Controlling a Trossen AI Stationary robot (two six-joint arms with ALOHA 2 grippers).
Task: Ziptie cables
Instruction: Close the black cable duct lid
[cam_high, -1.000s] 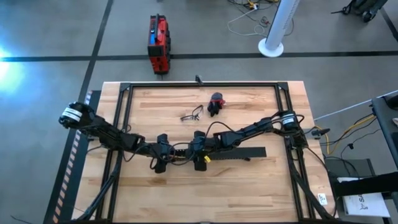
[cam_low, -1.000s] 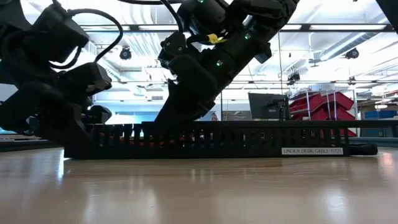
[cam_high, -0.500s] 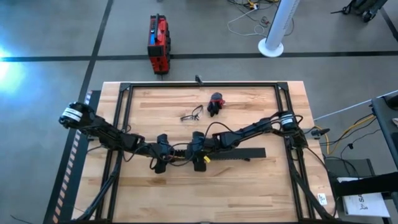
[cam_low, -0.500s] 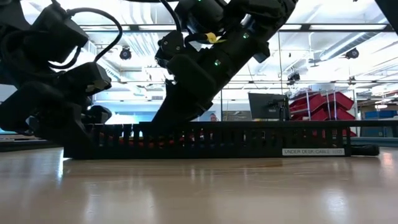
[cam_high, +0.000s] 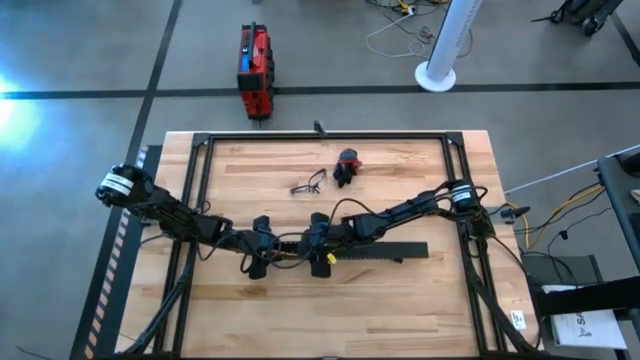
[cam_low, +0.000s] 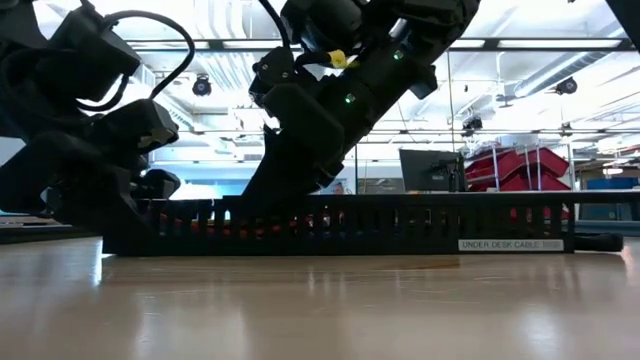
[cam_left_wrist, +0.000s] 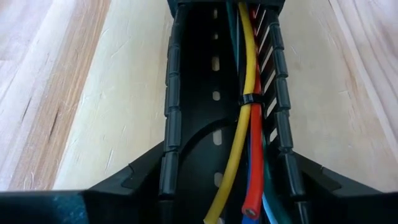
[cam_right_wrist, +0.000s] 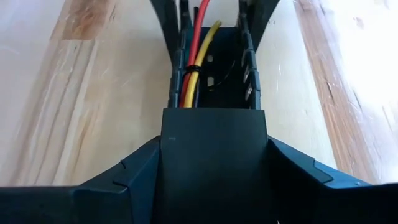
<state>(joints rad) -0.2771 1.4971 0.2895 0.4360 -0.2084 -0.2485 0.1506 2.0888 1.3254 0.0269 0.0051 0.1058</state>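
Lower centre of the high view: your left gripper (cam_high: 262, 249) and right gripper (cam_high: 320, 246) straddle the slotted duct (cam_high: 385, 247), fingers spread; inside, a ziptie (cam_left_wrist: 247, 100) circles the cables (cam_left_wrist: 244, 74).

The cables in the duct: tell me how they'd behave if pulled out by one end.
The cables would likely come out together, since a ziptie cinches them. Past that tie they curve and splay apart, so the free ends probably flop. The slotted duct walls might snag them.
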